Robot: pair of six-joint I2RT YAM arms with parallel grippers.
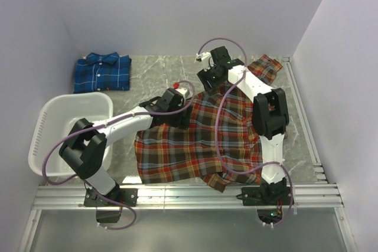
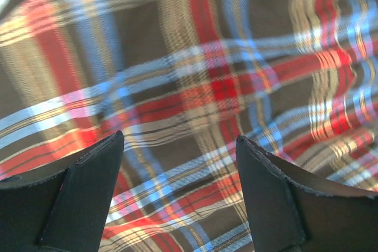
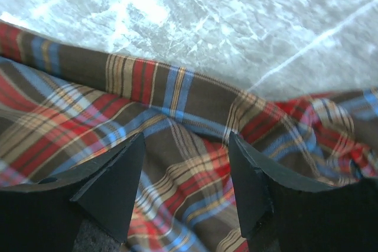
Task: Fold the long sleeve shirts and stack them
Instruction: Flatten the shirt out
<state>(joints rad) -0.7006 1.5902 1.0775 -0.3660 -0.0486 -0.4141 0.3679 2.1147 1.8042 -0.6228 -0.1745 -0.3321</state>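
Your left gripper (image 2: 180, 141) hangs open just above the red shirt (image 2: 195, 57), with nothing between its fingers. Plaid fills its whole view, so it is over the body of the cloth, not an edge. Your right gripper (image 3: 186, 140) is open too and holds nothing. Its fingers hang over the shirt's far edge, where cloth meets bare table (image 3: 236, 16). That looks like a sensible place to pinch an edge for a fold. Whether the tips touch the cloth, you cannot tell.

The red shirt lies spread and wrinkled just right of the basket (image 1: 44, 123), with one sleeve (image 1: 267, 66) trailing off on the side away from the basket. It is not yet laid out flat, which is probably how you want it before folding. The blue shirt (image 1: 101, 72) sits folded just beyond the basket, well apart from both arms, likely waiting as the base of the stack. By that reckoning you are about halfway: one shirt is folded and this one is not yet begun.
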